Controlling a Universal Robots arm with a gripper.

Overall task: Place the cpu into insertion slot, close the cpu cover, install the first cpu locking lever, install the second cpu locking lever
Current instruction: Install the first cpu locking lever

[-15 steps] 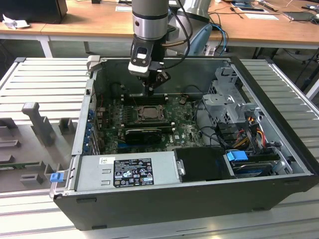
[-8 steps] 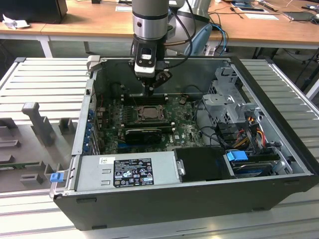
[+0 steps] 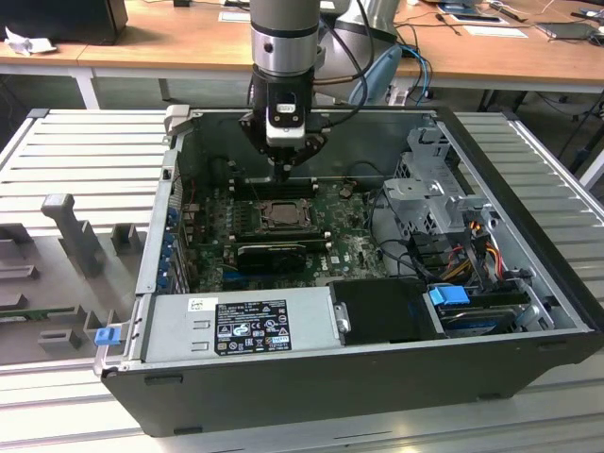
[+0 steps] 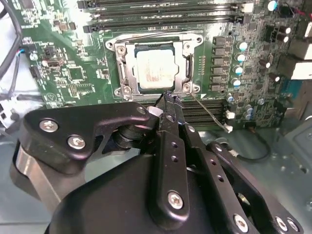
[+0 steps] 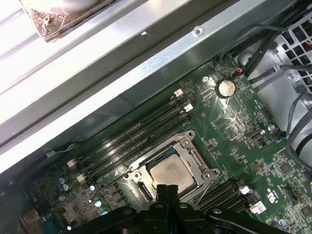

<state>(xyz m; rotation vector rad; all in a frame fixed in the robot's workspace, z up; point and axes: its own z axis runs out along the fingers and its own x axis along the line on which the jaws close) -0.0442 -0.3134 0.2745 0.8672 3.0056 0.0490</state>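
The arm's black metal gripper (image 3: pixel 283 170) hangs down inside the big dark open computer case (image 3: pixel 311 401). Its two fingers are pressed together with no gap that I can see, and they hold nothing.

Just past the tips sits the small flat square cpu (image 4: pixel 155 69) with its grey metal top. It lies in its slot on the flat green circuit board (image 4: pixel 73 73). The thin square dark-silver cpu cover (image 4: pixel 188 66) lies flat around it, and the chip shows through the open middle. So I think the first two jobs are done.

A thin silver wire lever (image 4: pixel 210 114) pokes out from the slot corner closest to the fingertips and slants away. It looks loose to me, so I think the hand is at the lever job now. That job asks for care. The wire is skinny, so the closed tips must sit right on it to push it down under its catch.
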